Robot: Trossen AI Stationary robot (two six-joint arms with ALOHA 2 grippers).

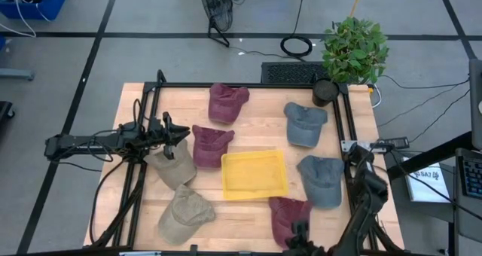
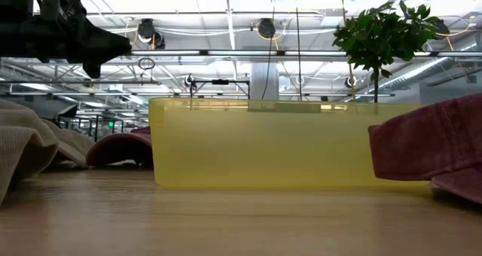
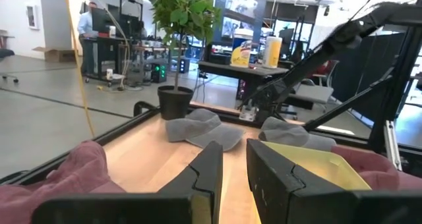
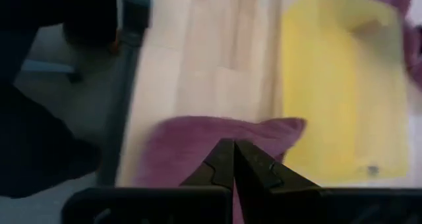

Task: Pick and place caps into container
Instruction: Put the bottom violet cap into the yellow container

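The yellow tray (image 1: 254, 173) sits mid-table with nothing in it. Three maroon caps (image 1: 226, 102) (image 1: 211, 144) (image 1: 290, 218), two grey-blue caps (image 1: 305, 123) (image 1: 322, 179) and two khaki caps (image 1: 172, 164) (image 1: 183, 209) lie around it on the wood. My left gripper (image 1: 177, 139) (image 3: 234, 165) hangs open in the air over the far khaki cap, beside a maroon cap. My right gripper (image 1: 301, 233) (image 4: 234, 151) is shut at the table's near edge, over the nearest maroon cap (image 4: 217, 141). My right gripper's shut tips point down over the near maroon cap's crown (image 4: 198, 148). I cannot tell whether they touch it. The cap lies flat on the table next to the tray's near right corner.
A black pot (image 1: 325, 92) with a green plant stands at the far right corner. A black frame rail (image 1: 248, 85) runs around the work area. Bare wood shows between the tray and the far caps (image 1: 260, 132).
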